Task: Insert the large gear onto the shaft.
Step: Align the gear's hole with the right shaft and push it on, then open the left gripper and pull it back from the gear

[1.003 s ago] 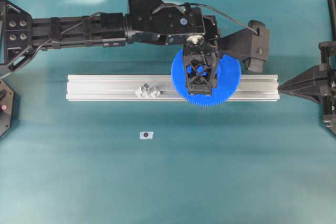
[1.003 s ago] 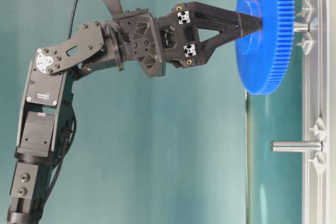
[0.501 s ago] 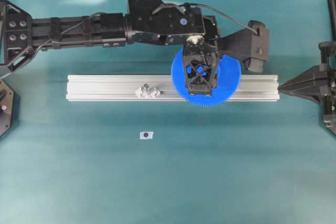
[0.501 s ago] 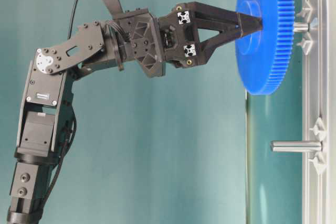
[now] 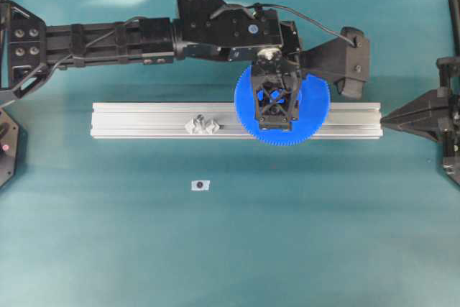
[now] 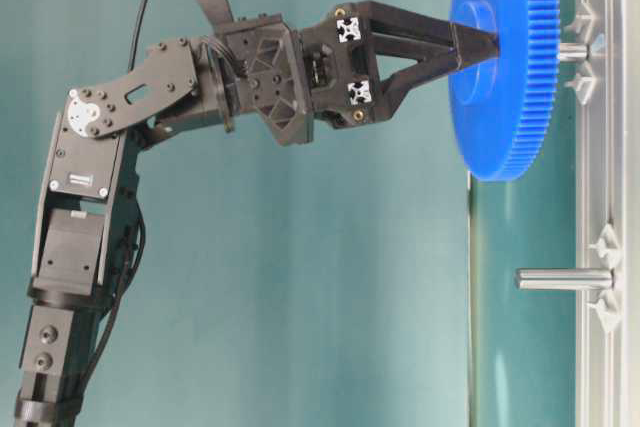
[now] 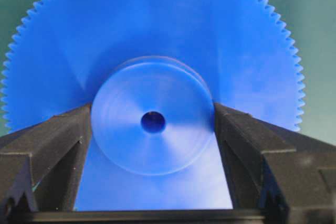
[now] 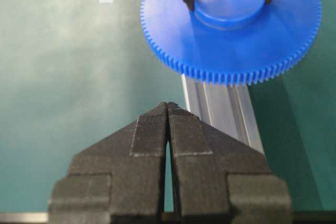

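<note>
Barely anything moved over the last second: large gear (image 6: 500, 62) held level over the rail (image 5: 144, 120), hub clamped by left gripper (image 6: 470, 42), shaft (image 6: 572, 50) tip just beneath. Could jam if bore sits off-axis. Only table-level view shows pin; right gripper (image 8: 168, 111) shut, idle.

My left arm (image 6: 95, 177) is matte black, studded with silver screws, a black cable (image 5: 316, 28) looping along it.
</note>
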`<action>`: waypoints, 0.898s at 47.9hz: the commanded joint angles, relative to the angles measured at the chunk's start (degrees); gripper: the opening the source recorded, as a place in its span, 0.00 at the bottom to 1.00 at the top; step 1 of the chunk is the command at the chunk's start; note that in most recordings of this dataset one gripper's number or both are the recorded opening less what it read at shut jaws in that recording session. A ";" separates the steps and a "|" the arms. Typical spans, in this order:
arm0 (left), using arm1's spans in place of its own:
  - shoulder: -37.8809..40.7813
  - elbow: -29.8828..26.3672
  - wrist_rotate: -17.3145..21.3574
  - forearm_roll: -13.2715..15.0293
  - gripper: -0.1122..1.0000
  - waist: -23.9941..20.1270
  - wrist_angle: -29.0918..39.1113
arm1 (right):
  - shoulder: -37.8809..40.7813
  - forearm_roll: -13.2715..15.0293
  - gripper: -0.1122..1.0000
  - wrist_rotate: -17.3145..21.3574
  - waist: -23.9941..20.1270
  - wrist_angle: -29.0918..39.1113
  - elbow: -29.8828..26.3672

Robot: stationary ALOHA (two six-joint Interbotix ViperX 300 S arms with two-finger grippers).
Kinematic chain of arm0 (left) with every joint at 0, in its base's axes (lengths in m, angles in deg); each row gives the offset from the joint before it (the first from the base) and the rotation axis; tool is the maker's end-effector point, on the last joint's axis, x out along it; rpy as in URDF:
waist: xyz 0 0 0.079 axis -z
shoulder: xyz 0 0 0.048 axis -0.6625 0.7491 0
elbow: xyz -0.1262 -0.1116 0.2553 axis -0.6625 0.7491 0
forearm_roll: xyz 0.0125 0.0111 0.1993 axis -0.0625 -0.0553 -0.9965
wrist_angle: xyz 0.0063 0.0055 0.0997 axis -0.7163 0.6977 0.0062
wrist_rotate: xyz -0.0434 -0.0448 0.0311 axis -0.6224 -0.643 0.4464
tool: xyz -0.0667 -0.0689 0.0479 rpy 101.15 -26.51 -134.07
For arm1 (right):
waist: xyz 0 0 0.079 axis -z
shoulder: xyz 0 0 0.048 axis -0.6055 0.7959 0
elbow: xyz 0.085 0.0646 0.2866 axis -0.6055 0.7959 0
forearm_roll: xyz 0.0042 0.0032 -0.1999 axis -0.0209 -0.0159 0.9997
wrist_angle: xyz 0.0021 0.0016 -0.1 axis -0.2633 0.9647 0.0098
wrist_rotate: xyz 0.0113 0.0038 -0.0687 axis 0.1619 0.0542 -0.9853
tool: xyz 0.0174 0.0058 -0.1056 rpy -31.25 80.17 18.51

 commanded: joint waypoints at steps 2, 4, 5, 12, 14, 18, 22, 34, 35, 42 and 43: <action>-1.41 -2.55 0.18 -0.35 0.79 -0.97 -0.35 | 0.35 0.00 0.12 0.53 0.00 -0.18 -0.62; -1.32 -2.64 0.18 -0.35 0.79 -0.97 -0.35 | 0.35 0.00 0.12 0.53 0.09 -0.18 -0.62; -1.32 -2.64 0.18 -0.35 0.79 -0.88 -0.35 | 0.26 0.00 0.12 0.53 0.00 -0.18 -0.62; -1.23 -2.64 0.00 -0.35 0.79 -0.79 -0.35 | 0.26 0.00 0.12 0.53 0.00 -0.18 -0.62; -1.23 -2.64 -0.18 -0.35 0.79 -0.79 -0.35 | 0.35 0.00 0.12 0.53 0.09 -0.18 -0.62; -1.32 -2.64 0.00 -0.35 0.79 -0.62 -0.26 | 0.26 0.00 0.12 0.53 0.09 -0.18 -0.62; -1.41 -2.64 0.18 -0.35 0.85 -0.44 -0.35 | 0.26 0.00 0.12 0.53 0.00 -0.18 -0.62; -1.41 -2.72 0.70 -0.35 0.92 0.53 -0.35 | 0.26 0.00 0.12 0.53 0.09 -0.18 -0.62; -1.41 -2.64 0.70 -0.35 0.92 0.44 -0.26 | 0.18 0.00 0.12 0.53 0.09 -0.18 -0.62; -1.41 -2.72 0.44 -0.35 0.92 0.53 0.26 | 0.26 0.00 0.12 0.53 0.09 -0.18 -0.62; -1.49 -2.81 0.44 -0.35 0.92 0.62 0.35 | 0.26 0.00 0.12 0.53 0.00 -0.18 -0.70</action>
